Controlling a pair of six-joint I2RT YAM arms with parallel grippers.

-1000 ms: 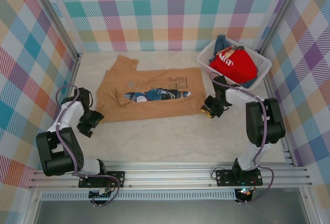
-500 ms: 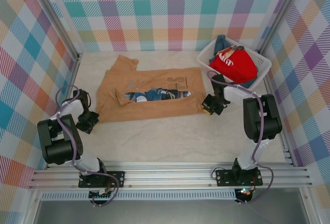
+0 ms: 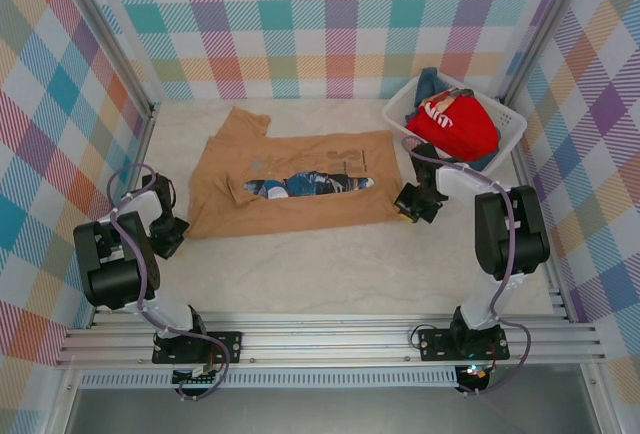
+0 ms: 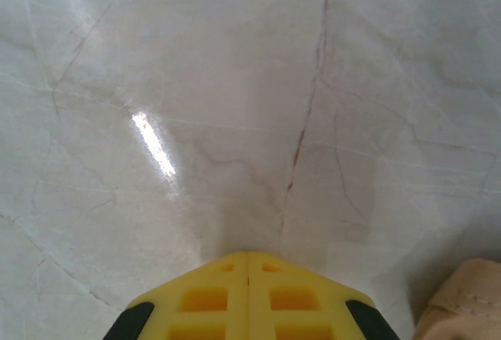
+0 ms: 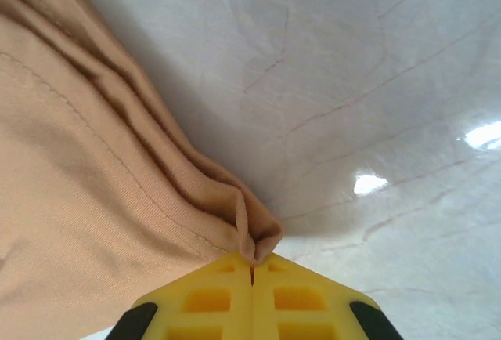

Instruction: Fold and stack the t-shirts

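Tan t-shirt is spread on table. Its corner is pinched tight by R gripper; L gripper is closed on nothing, cloth just beside. If lifted, shirt may be dragged lopsided.

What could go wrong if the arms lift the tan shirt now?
The left gripper is shut on nothing beside the tan t-shirt, so a lift would likely skew it. The right gripper pinches only a small corner fold, which may slip. The right arm, close to the white basket, might nudge it.
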